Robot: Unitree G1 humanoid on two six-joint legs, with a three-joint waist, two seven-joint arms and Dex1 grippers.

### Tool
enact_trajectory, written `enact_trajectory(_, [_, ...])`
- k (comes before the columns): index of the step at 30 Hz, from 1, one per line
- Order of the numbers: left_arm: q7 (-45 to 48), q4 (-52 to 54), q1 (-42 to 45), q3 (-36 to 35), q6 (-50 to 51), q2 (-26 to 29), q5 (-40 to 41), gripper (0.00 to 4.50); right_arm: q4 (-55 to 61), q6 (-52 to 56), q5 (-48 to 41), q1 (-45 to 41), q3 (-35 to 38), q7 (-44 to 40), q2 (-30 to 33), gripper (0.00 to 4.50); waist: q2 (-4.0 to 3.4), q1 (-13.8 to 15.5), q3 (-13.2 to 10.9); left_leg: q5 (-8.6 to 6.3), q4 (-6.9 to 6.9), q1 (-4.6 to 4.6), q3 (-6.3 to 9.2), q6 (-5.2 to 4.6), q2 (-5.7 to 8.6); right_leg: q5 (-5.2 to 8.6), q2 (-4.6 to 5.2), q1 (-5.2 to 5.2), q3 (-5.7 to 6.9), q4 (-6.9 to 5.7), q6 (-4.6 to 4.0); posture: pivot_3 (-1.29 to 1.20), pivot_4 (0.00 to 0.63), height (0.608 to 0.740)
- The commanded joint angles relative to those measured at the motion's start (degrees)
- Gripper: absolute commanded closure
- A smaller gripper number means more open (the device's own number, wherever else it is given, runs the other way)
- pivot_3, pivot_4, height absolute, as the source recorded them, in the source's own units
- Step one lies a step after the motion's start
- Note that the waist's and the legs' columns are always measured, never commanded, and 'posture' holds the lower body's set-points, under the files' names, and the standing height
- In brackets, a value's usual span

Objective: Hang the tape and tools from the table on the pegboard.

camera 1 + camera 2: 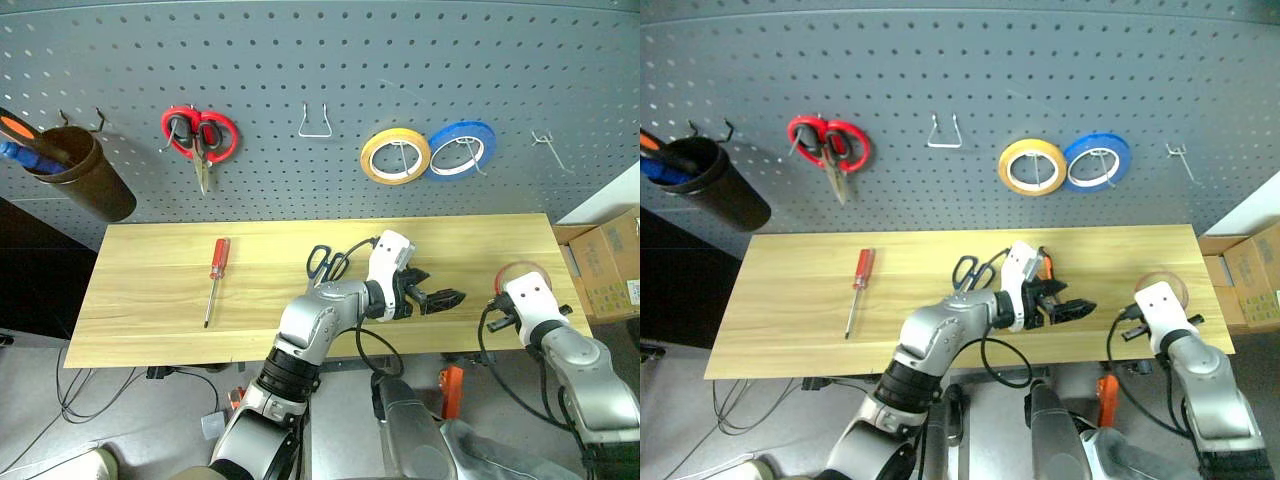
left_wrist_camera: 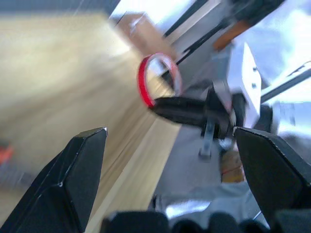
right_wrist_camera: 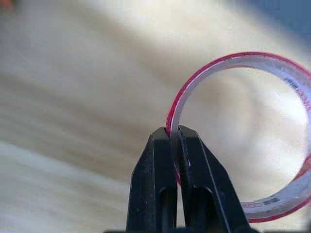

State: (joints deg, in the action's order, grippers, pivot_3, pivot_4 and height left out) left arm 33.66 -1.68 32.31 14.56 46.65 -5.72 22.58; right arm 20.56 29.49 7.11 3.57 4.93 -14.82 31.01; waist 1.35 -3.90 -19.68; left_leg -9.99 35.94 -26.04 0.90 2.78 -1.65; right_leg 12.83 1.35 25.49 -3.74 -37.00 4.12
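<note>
Your right gripper (image 3: 173, 138) has its fingers pinched on the rim of the red tape ring (image 3: 233, 136), held above the right end of the bench (image 1: 150, 290). Your left gripper (image 1: 440, 297) is spread wide and empty near the scissors (image 1: 328, 262). The red screwdriver (image 1: 215, 275) lies toward the bench's left.

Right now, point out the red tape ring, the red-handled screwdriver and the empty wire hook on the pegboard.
red tape ring (image 3: 233, 60), right wrist view, upper rim of the ring.
red-handled screwdriver (image 1: 219, 258), left eye view, its red handle.
empty wire hook (image 1: 315, 126), left eye view, lower wire loop.
</note>
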Motion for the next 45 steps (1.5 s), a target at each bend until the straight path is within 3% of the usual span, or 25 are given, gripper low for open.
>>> enact_trajectory(1, [1.3,2.6,1.1,-0.7,-2.6,0.1,1.2,0.0,3.9,-5.6,6.8,2.3,-0.8,5.6,0.0,4.49,0.06,-0.3,0.7,0.0,0.02,0.03,0.0,0.0,0.0,0.0,0.0,-0.07,0.0,0.06,0.0,-0.14,0.241,0.74])
enact_trajectory(7, [1.1,1.6,5.0,-5.6,-4.2,-1.4,3.8,0.0,2.0,-12.0,11.5,1.0,0.5,13.1,-3.5,4.49,0.2,-0.9,2.5,0.01,0.05,0.03,0.02,-0.03,0.06,0.0,0.0,-0.13,-0.04,0.08,-0.07,-0.14,0.203,0.74])
enact_trajectory(18, [1.8,-4.7,10.9,-9.2,-8.9,-1.1,4.7,0.0,-15.2,-25.0,9.7,-17.3,3.2,14.0,0.1,4.49,0.17,-1.2,3.6,0.07,0.11,0.17,0.03,-0.12,0.04,-0.13,-0.08,-0.28,-0.05,-0.03,-0.19,-0.13,0.187,0.74])
enact_trajectory(27, [0.6,-4.7,10.6,-9.3,-9.4,-1.0,4.7,0.0,-26.2,-31.1,7.8,-25.7,2.2,11.5,0.0,4.49,0.17,-1.0,3.6,0.08,0.13,0.17,-0.01,-0.13,0.04,-0.23,-0.07,-0.3,-0.12,-0.07,-0.3,-0.12,0.194,0.74])
enact_trajectory(37, [0.6,-6.3,11.5,-9.5,-9.5,-1.3,4.6,0.0,-39.1,-29.2,-3.0,-34.9,3.5,1.1,-0.6,4.49,0.16,-1.1,3.6,0.16,0.19,0.22,-0.1,-0.24,0.04,-0.52,-0.08,-0.34,-0.22,-0.08,-0.34,-0.13,0.201,0.74])
enact_trajectory(40, [0.7,-6.8,11.7,-9.5,-9.8,-1.5,4.6,0.0,-39.9,-28.2,-4.8,-35.6,4.2,0.2,-0.7,3.82,0.16,-1.1,3.6,0.18,0.21,0.23,-0.1,-0.27,0.05,-0.56,-0.08,-0.35,-0.24,-0.08,-0.31,-0.13,0.202,0.74])
enact_trajectory(45, [0.8,-6.8,11.7,-9.5,-9.8,-1.6,4.6,0.0,-38.7,-26.6,-5.6,-34.3,4.8,0.9,-1.1,2.13,0.16,-1.1,3.6,0.19,0.21,0.22,-0.13,-0.27,0.05,-0.57,-0.07,-0.34,-0.26,-0.08,-0.31,-0.13,0.202,0.74])
